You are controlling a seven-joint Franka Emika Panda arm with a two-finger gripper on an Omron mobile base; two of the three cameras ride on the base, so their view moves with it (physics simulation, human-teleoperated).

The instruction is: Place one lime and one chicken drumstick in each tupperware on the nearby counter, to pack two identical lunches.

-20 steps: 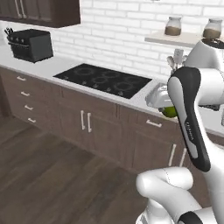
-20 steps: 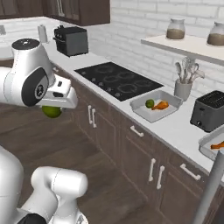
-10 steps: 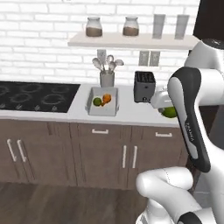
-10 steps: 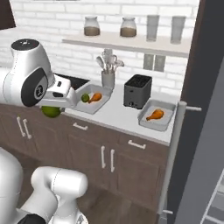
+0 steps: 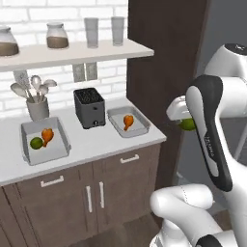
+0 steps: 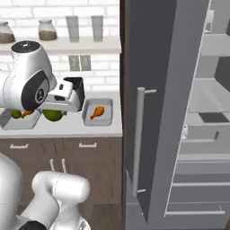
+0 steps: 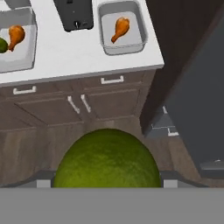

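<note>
Left base view: my end effector point(image 5: 185, 120) was clamped on a lime point(image 5: 187, 124), off the worktop point(image 5: 91, 144).

Right base view: the right tupperware point(image 6: 97, 120) held only a drumstick point(image 6: 96, 112).

Hand view: I judged I should center above that tupperware point(image 7: 121, 45), then lower.

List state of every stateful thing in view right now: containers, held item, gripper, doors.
Left container: holds a lime and a drumstick.
Right container: holds one drumstick, no lime yet.
Held lime: in the gripper, off the counter.
Gripper: shut on the lime.
Cabinet doors: closed.
Jars on shelf: lidded, part full.
Glasses: upright, empty.
</note>
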